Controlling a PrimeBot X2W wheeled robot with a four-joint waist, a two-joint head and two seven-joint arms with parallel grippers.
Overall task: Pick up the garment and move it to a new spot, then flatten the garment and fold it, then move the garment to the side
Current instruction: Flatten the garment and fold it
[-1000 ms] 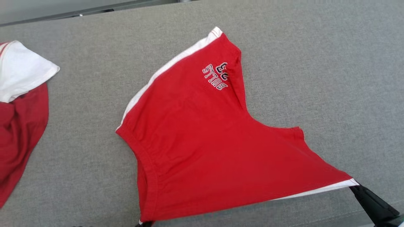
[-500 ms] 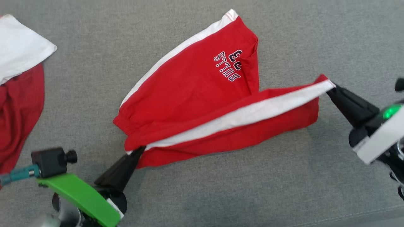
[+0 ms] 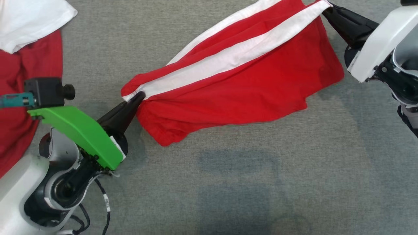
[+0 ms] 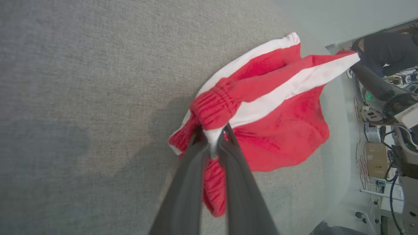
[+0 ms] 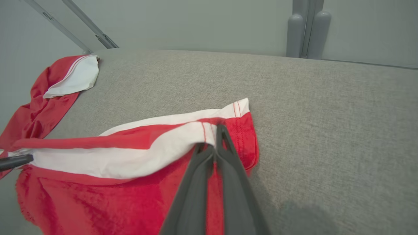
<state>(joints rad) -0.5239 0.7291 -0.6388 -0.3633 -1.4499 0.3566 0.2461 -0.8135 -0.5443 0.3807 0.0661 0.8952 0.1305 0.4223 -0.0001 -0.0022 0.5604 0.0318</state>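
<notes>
One garment [image 3: 248, 85], red shorts with white side stripe: centre to upper right of the head view, stretched between both hands, lower cloth sagging toward the grey tabletop [image 3: 261, 182]. At centre left, left hand [image 3: 138, 97] clamped on the waistband. At upper right, right hand [image 3: 326, 8] clamped on the leg hem. Upper left: second red-and-white garment [image 3: 29, 49].

Bright light, soft shadows; left gripper [image 4: 213, 137] blurry; wrist pics warped @ edges.
</notes>
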